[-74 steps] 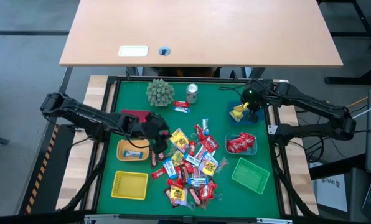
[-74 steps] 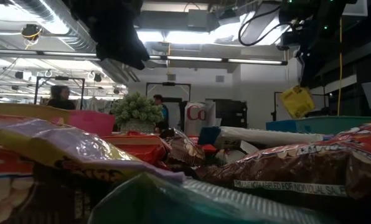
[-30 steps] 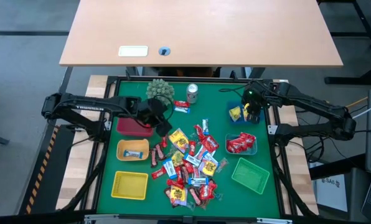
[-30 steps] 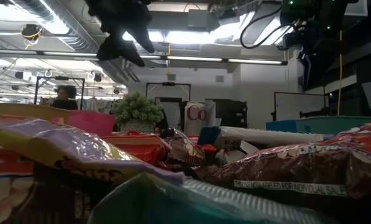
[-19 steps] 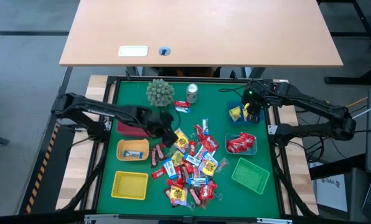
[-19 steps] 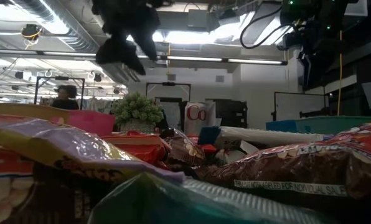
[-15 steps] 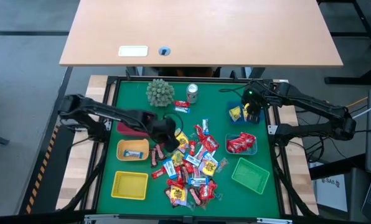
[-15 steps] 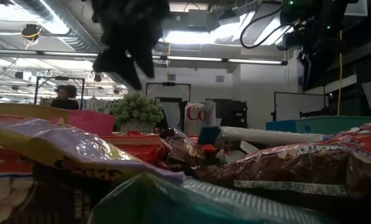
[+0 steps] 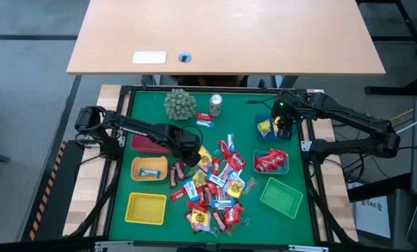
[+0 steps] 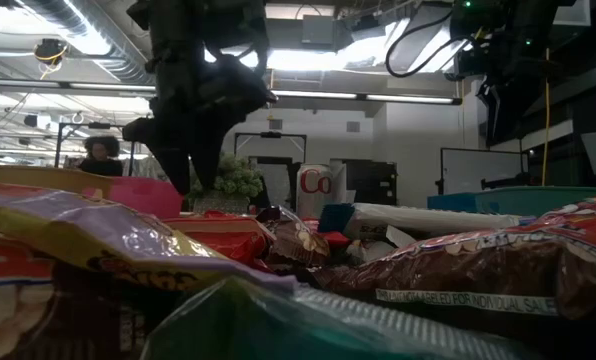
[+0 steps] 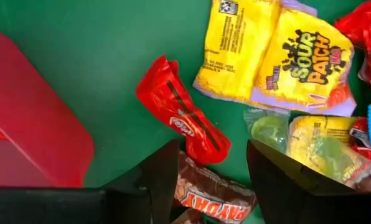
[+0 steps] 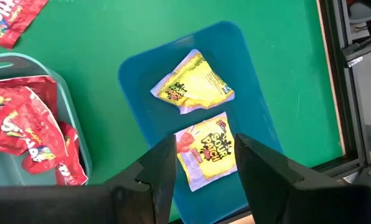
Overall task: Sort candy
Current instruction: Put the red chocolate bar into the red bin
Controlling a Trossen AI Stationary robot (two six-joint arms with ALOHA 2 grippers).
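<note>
High view straight down; low view level, candy pile [image 9: 212, 185] close (both share it); wrists downward.

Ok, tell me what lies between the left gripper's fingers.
In the left wrist view, the open left gripper frames the lower end of a red candy and a brown PayDay bar on green mat.

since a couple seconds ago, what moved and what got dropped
The left hand came down and turned between the red basket and the candy pile, open. The right hand released its yellow candy into the blue basket. Baskets and pile stayed put.
</note>
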